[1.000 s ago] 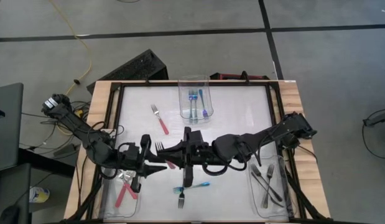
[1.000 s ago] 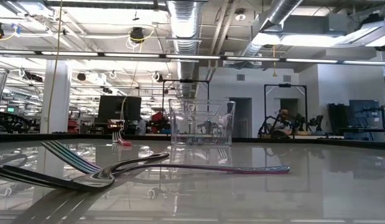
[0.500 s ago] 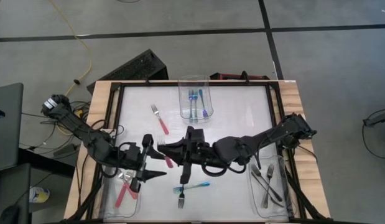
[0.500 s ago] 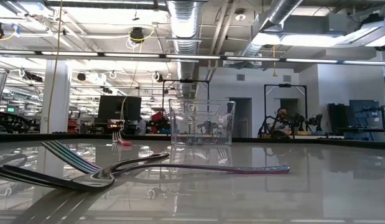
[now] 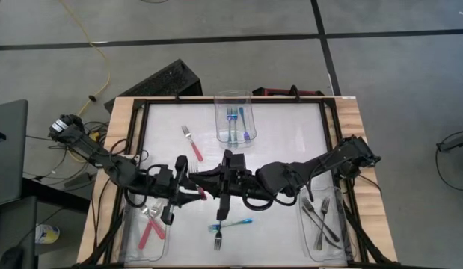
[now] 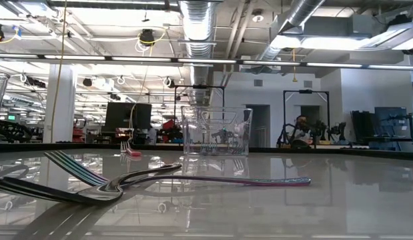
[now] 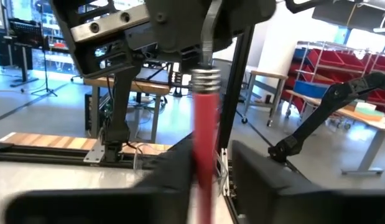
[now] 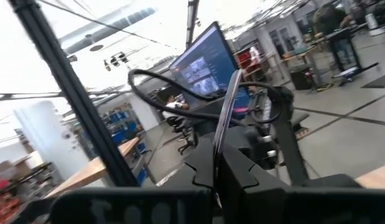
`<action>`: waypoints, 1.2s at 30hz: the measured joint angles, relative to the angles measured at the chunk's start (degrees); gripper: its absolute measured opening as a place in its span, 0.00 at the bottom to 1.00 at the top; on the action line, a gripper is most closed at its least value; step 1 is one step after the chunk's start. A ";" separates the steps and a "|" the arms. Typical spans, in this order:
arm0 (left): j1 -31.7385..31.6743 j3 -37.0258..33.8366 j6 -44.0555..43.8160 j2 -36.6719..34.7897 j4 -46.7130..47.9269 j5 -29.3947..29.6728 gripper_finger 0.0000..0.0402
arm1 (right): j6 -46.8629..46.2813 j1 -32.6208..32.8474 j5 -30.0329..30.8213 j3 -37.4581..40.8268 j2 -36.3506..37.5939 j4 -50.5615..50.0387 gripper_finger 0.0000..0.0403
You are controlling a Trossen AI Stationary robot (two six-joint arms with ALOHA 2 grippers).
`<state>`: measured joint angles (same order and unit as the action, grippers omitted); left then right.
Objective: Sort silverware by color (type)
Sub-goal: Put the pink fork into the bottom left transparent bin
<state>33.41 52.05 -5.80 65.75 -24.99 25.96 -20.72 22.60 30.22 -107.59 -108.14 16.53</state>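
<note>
My right gripper [image 5: 208, 181] is above the table's middle, shut on a red-handled fork [image 5: 202, 194] that is lifted off the table. My left gripper [image 5: 191, 193] is open, lower than it on its left. In the left wrist view its fingers [image 7: 173, 171] stand on either side of the red handle [image 7: 203, 143], with a gap showing on one side. Another red-handled fork [image 5: 191, 142] lies flat farther back. A blue-handled fork [image 5: 232, 223] and a dark fork [image 5: 217, 238] lie near the near edge. My right gripper pinches the fork's metal neck [image 7: 208, 37], just past the collar of the red handle, between its two fingers. The tines [image 8: 226, 106] stick out beyond the fingers. The fork is lifted clear and its red handle reaches down between my left gripper's fingers.
A clear bin [image 5: 233, 119] at the far middle holds blue forks. The near left bin [image 5: 149, 228] holds red ones and the near right bin [image 5: 321, 220] holds black ones. In the low view, forks [image 6: 113, 187] lie close to the camera. A black frame [image 5: 141, 134] edges the table.
My left gripper has moved only slightly, and its fingers now stand around the red handle. My right gripper and its fork have stayed almost still.
</note>
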 joint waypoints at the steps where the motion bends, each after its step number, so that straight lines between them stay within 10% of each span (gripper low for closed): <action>1: 0.00 0.00 -0.01 0.00 0.02 0.08 0.13 | -0.01 -0.08 -0.79 0.00 0.00 0.01 0.06; 15: 3.36 0.00 -15.38 -2.69 16.57 2.82 0.04 | 1.37 -0.82 -2.93 -0.02 0.07 -14.03 0.40; 26: 16.11 0.02 -68.02 -7.06 62.95 -1.94 0.04 | -14.19 0.67 -10.80 -0.15 -1.94 -51.48 0.73; 36: 38.24 0.04 -109.50 -0.01 70.98 0.35 0.04 | -14.87 5.05 -10.80 -0.01 -8.46 -52.97 0.74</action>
<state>71.65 52.10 -115.30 65.74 45.99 26.31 -35.59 27.64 19.42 -107.60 -116.60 -36.44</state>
